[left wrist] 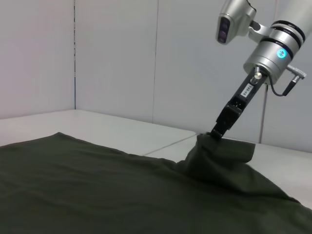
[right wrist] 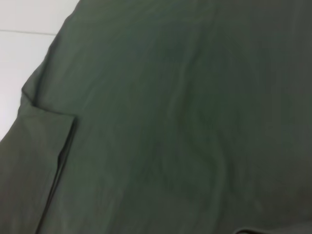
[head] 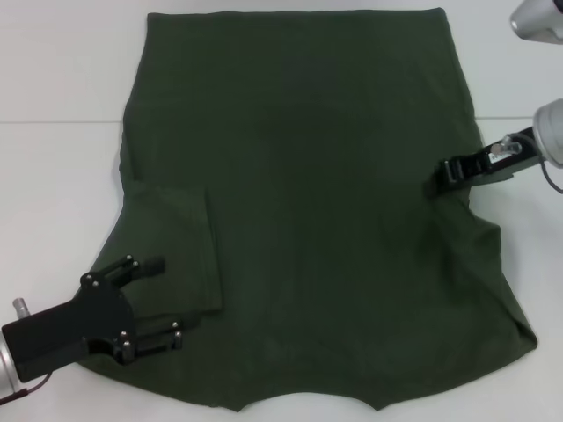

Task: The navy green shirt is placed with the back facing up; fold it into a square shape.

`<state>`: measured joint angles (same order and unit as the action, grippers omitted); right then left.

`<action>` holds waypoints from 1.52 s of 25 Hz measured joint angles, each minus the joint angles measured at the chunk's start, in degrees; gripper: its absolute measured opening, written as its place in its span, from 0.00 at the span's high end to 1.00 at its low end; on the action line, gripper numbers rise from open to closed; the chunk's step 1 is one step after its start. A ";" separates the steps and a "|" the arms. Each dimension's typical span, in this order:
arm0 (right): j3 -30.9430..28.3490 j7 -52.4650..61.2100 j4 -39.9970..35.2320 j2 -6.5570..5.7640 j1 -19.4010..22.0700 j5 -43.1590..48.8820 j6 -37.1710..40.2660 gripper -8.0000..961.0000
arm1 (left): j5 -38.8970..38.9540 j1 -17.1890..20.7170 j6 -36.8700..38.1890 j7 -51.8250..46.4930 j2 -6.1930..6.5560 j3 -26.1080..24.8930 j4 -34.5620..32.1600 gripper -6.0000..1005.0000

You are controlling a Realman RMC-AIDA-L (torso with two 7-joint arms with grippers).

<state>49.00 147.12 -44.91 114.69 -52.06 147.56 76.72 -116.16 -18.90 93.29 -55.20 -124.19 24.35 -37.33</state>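
The navy green shirt (head: 317,202) is lying spread over the white surface (head: 53,176), plain back up, filling most of the head view, with its left sleeve already turned inward onto the body as a flat flap near the left claw (head: 163,303). That claw is hovering at the shirt's near-left corner with its two fingers spread apart and nothing between them, so it is released. The right claw (head: 440,180) is sitting at the shirt's right edge, and in the left wrist view it is pinching a gathered peak of fabric (left wrist: 217,146) that is rising off the surface, so it is clenched on the cloth. The shirt is looking light, limp and soft: it is bunching and draping wherever it is lifted, and it is likely to sag or wrinkle rather than hold a crease by itself. Judging from this, the right sleeve fold is the step in hand, with the lengthwise folds not yet made. Good places to take hold are the sleeve hems, the side seams and the corners of the bottom hem, where doubled cloth gives a firmer pinch; grabbing mid-panel is risking picking up only one layer and dragging the whole garment askew.
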 joint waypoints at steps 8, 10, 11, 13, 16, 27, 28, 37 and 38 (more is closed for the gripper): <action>-0.05 -0.27 0.15 0.32 0.07 -0.47 -0.81 0.83 | -0.10 -0.02 -0.07 0.00 0.00 0.00 0.39 0.10; -0.05 -0.36 0.16 0.33 0.15 -0.49 -0.92 0.74 | -0.12 -0.05 -0.10 0.00 0.00 0.00 0.45 0.10; -0.06 -0.47 0.16 0.34 0.21 -0.59 -0.95 0.70 | -0.11 -0.07 -0.12 -0.01 0.00 0.00 0.47 0.10; -0.15 -1.20 0.17 0.34 0.54 -1.39 -0.94 0.62 | 0.07 -0.07 -0.13 -0.73 0.00 -0.18 0.48 0.10; -1.27 -7.33 -0.23 0.19 2.99 -7.34 0.76 0.50 | 0.32 -0.32 0.40 -7.49 0.12 -1.68 0.37 0.10; -4.21 -58.91 -0.17 3.06 25.71 -34.47 14.35 0.13 | -2.64 -1.34 6.32 -50.22 3.38 -8.30 -4.61 0.10; -4.36 -63.90 -0.10 4.02 27.77 -35.63 15.12 0.09 | -3.46 -1.43 6.42 -53.89 3.71 -8.42 -5.31 0.10; -4.07 -80.75 8.76 4.89 30.93 -36.11 15.52 0.02 | -22.25 -6.16 7.95 -83.78 7.72 -12.06 -12.03 0.10; -4.07 -81.94 9.09 4.91 30.96 -36.04 15.37 0.02 | -23.50 -6.57 7.85 -85.30 7.88 -12.18 -12.57 0.10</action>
<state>44.93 65.18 -35.82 119.60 -21.10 111.52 92.10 -139.66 -25.47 101.14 -140.49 -116.31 12.17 -49.89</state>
